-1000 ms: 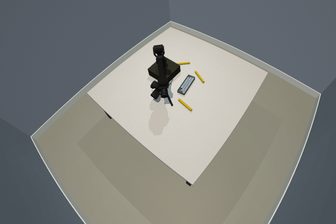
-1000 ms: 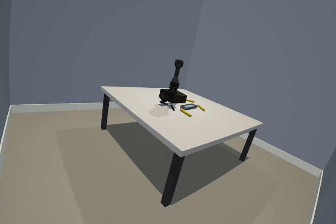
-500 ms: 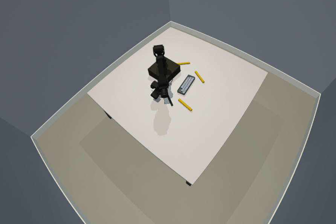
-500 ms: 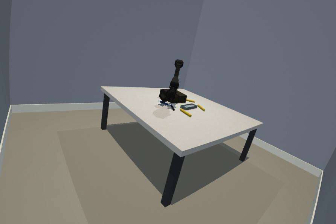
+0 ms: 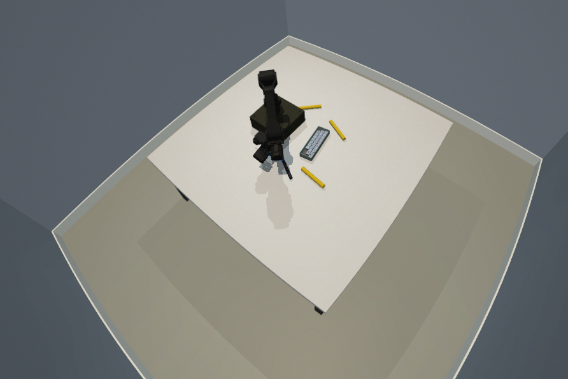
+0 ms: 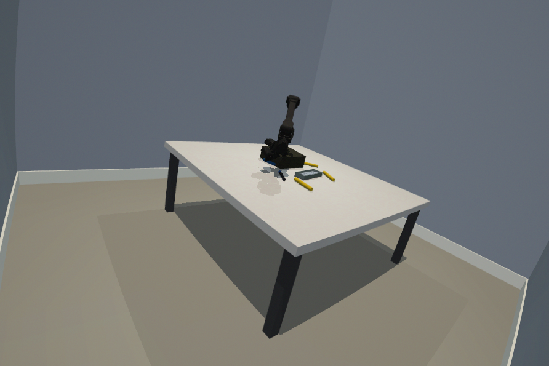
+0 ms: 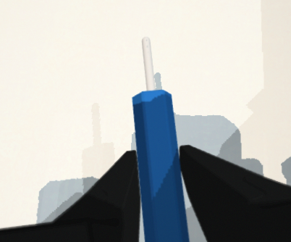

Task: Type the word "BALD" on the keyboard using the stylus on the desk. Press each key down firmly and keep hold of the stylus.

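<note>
The black two-fingered pincer (image 5: 276,154) (image 6: 269,159) (image 7: 158,157) was clenched on the blue, many-sided stylus with a thin white tip (image 5: 270,155) (image 6: 268,162) (image 7: 159,145), one finger on each side of its barrel. In the wrist view the barrel ran up from 6 o'clock, its white end leaning just short of 12. The shadows lay apart from the tip, so the stylus was probably a little off the white table (image 5: 349,209) (image 6: 310,215) (image 7: 50,54).

The small dark keyboard with pale keys (image 5: 314,143) (image 6: 308,174) lay near the pincer, between 2 and 3 o'clock from it in the top view and toward 4 o'clock in the exterior view. Seen from above, its long axis ran from 7 to 1 o'clock. With only one arm, the whole reach was its own.

Picking up the stylus looked done, and the typing seemed still ahead. The next move would call for a sideways carry to the keyboard, tip turned down over B. The thin black rod (image 5: 286,169) (image 6: 282,175) lay just beside the pincer, toward 5 o'clock from above, and a low swing might have clipped it. A firm press could also have rocked the barrel in the grip.
</note>
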Controlling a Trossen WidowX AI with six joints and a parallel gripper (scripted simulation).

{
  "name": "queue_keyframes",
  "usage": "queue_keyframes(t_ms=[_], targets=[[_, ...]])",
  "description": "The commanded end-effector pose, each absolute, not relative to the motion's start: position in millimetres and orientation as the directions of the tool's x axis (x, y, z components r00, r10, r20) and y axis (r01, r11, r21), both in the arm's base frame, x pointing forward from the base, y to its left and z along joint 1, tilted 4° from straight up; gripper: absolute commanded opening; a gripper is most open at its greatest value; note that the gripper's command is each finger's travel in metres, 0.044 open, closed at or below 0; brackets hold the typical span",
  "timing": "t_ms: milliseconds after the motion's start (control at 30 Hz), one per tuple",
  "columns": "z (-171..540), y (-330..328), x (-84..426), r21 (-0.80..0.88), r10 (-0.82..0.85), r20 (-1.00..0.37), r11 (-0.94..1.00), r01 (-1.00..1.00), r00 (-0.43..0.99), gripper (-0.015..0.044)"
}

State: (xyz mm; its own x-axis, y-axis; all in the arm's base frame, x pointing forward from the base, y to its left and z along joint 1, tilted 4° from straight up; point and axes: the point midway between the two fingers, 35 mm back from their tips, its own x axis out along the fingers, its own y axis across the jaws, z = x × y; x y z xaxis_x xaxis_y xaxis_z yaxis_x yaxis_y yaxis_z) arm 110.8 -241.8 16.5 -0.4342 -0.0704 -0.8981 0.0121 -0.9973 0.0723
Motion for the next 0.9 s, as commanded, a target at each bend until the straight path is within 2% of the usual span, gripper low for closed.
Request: queue_keyframes(t_ms=[0,133,400,633,867], targets=[[25.7,-241.0,110.1,0.071,-0.069,-0.898,-0.997,0.014,-0.435,0.0],[20.9,-238.1,115.3,0.05,-0.061,-0.906,-0.998,0.036,-0.419,0.0],[13.5,-191.7,164.1,-0.194,0.103,-0.958,-0.92,0.341,-0.268,0.0],[14.8,-145.8,199.4,-0.318,0.278,-0.947,-0.734,0.601,-0.161,0.0],[23.8,-97.6,229.0,-0.325,0.458,-0.885,-0.489,0.809,-0.079,0.0]])
